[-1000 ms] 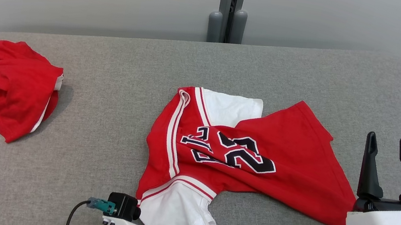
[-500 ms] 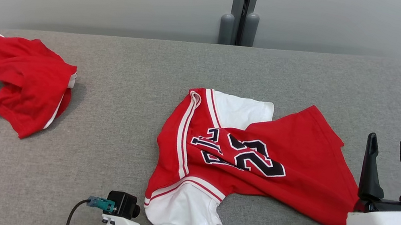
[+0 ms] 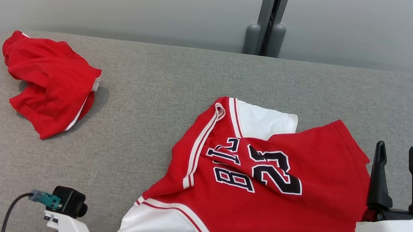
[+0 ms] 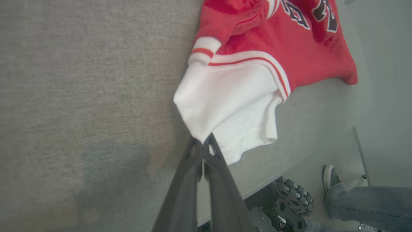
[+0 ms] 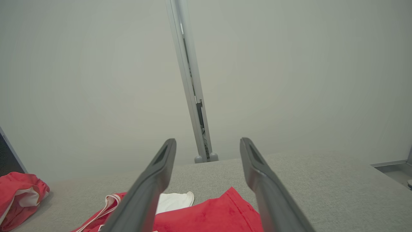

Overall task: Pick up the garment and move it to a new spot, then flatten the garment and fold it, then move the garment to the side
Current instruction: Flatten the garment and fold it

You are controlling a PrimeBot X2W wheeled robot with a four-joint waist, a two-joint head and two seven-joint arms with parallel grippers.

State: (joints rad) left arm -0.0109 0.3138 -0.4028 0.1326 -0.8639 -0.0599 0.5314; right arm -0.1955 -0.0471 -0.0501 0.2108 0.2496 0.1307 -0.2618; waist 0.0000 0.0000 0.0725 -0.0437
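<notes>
Since the left gripper was pinching only the edge of the white sleeve of the red number-23 basketball jersey, which lay rumpled on the grey fabric-covered table, a slow, steady lift seemed wise. The right gripper, jaws apart and empty at the jersey's other side, could take that side to share the load.

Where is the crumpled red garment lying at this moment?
In the head view, the crumpled red garment lies at the far left of the grey surface, well apart from the numbered jersey to its right.
</notes>
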